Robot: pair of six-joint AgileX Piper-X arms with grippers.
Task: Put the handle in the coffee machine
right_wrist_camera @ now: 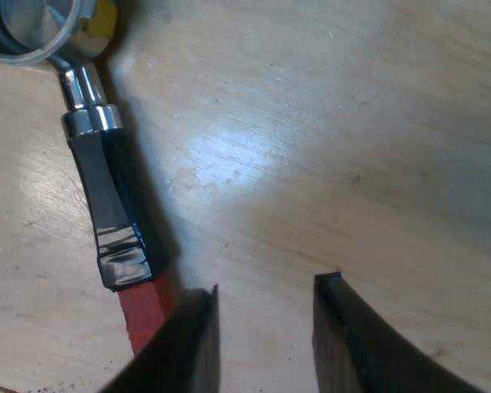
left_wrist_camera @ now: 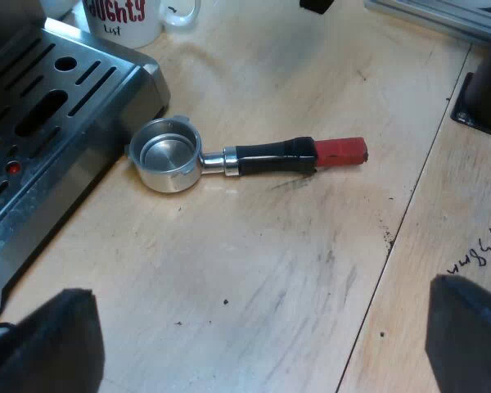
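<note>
On worktop [left_wrist_camera: 270, 270] beside espresso machine [left_wrist_camera: 57, 123]: holder [left_wrist_camera: 229, 155], loose, not yet locked in; right gripper [right_wrist_camera: 264, 288], fingers part-open, empty, at red end [right_wrist_camera: 143, 315]; left gripper [left_wrist_camera: 262, 291], fingers wide, empty.

Your left wrist view looks down at a slant from well above the table [left_wrist_camera: 270, 286], taking in the whole holder [left_wrist_camera: 237, 157] beside the espresso machine [left_wrist_camera: 49, 123]. Your right wrist view sits close over that holder's handle [right_wrist_camera: 106, 196], facing almost straight down. Both share the holder.
</note>
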